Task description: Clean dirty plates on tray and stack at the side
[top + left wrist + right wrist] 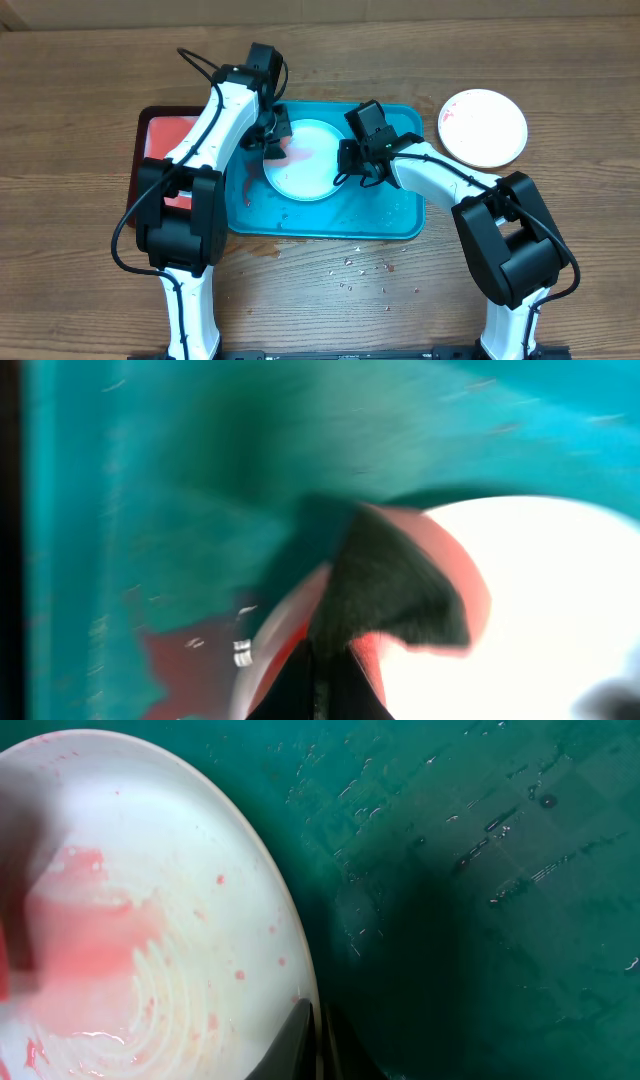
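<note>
Overhead: fixed high above the desk (80, 90), facing straight down, far enough off to take in the whole teal tray (400, 215) and the white plate (310, 175) lying in it. Left wrist: mounted just behind the left tool (318, 680), aimed down along it, very near and blurred, on the plate's rim and the tray floor beside it. Right wrist: same kind of mount behind the right tool (318, 1045), equally near but sharp, on the opposite rim of that plate. Shared by all three: this one plate and the tray around it.
</note>
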Controlling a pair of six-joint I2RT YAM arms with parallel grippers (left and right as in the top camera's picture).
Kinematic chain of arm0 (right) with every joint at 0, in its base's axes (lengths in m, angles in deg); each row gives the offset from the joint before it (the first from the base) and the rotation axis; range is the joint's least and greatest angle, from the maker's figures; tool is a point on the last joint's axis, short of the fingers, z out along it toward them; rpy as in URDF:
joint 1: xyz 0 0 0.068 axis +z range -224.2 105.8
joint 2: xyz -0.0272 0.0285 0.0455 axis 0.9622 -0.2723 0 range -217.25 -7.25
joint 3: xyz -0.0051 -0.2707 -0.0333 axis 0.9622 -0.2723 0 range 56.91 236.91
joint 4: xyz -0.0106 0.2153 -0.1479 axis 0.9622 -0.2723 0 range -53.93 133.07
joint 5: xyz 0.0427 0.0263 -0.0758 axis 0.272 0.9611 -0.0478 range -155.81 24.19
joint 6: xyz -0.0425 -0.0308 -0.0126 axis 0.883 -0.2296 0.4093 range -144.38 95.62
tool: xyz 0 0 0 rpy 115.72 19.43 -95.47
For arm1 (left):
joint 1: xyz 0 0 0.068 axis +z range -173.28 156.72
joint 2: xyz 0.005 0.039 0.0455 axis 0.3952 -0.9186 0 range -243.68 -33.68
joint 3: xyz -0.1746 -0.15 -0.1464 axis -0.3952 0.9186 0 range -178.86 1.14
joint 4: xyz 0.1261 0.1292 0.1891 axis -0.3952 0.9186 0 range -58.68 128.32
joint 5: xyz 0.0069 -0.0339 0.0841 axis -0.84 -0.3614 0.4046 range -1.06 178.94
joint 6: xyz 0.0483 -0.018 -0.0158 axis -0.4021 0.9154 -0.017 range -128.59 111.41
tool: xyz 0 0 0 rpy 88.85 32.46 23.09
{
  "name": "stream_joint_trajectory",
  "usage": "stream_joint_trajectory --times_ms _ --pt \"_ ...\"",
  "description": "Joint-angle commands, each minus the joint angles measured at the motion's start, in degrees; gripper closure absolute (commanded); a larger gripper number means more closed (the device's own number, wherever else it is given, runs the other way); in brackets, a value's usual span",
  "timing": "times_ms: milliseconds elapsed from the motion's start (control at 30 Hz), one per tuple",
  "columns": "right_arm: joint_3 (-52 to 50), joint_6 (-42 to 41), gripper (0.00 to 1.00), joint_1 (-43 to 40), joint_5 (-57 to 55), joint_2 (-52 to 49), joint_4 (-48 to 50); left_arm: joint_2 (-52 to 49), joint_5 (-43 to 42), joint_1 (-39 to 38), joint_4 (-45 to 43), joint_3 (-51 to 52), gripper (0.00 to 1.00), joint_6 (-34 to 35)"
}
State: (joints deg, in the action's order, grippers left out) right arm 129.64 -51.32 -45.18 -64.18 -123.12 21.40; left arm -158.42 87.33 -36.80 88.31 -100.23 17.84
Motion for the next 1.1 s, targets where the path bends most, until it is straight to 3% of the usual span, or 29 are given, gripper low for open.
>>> stream_joint_trajectory --times_ms 0,367,633,933,1067 --pt "0.5 0.7 0.96 -0.3 -1.6 -0.2 0.0 -0.5 -11.2 -1.0 -0.9 -2.0 0.96 -2.6" --pt "0.5 0.7 0.96 -0.3 -1.6 -0.2 0.3 -5.7 -7.1 -7.5 -2.9 -1.9 0.96 -2.4" --pt "0.5 0.7 0.96 -0.3 -1.6 -0.2 -0.1 -8.3 -6.2 -5.4 -0.8 -2.5 0.96 -1.6" --pt "0.5 0.7 0.96 -0.3 -1.6 -0.2 0.2 -8.2 17.8 -2.2 9.7 -7.0 0.96 -1.5" --pt "0.5 0.7 0.96 -0.3 -1.6 -0.2 0.1 -8.2 20.6 -2.1 12.8 -10.7 0.96 -0.8"
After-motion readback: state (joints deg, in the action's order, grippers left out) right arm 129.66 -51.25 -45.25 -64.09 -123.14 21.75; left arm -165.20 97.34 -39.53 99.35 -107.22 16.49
